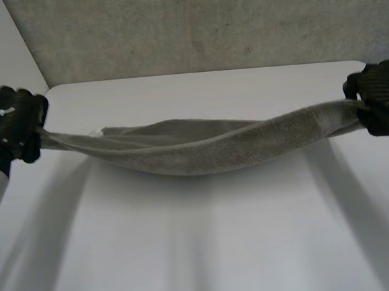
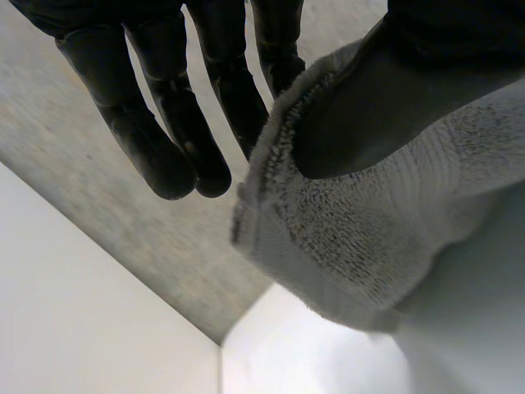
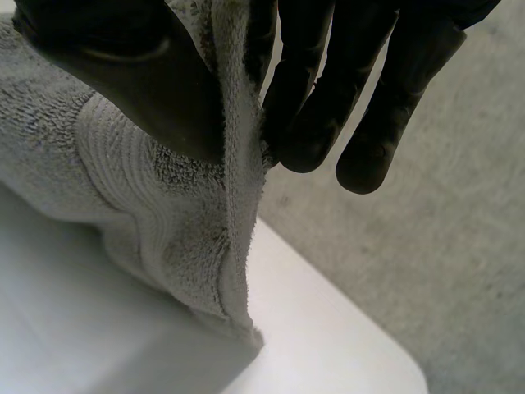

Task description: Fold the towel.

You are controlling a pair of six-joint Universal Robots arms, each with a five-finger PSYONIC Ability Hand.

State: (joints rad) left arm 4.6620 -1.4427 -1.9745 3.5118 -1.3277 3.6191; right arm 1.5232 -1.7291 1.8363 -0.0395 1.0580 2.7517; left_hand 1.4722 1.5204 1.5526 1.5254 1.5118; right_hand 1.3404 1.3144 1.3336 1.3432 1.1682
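1. A grey towel hangs stretched between the robot's two hands above a white table. It is bunched along its length and its middle sags low. Whether the lowest part touches the table cannot be told.
2. The left hand holds one end of the towel. Its wrist view shows the thumb pressing the hemmed edge against a nearly straight finger, pinching the cloth. The other fingers stand straight and free beside it.
3. The right hand holds the opposite end in much the same way. The thumb clamps the cloth against the nearest finger, and the remaining fingers are straight, close together and clear of the towel.
4. The step in hand looks to be lowering the stretched towel flat onto the table.
   - Both hands would best travel level and together, with enough tension to take out the sag.
   - The middle should come down flat rather than in a heap.
   - Both pinches need to hold firm until the towel lies stretched out on the table.
   - The hands should release only once the cloth rests on the table, because the bunched middle could trap a crease.
5. The count is one towel, two hands and one table, with a rough grey wall behind.
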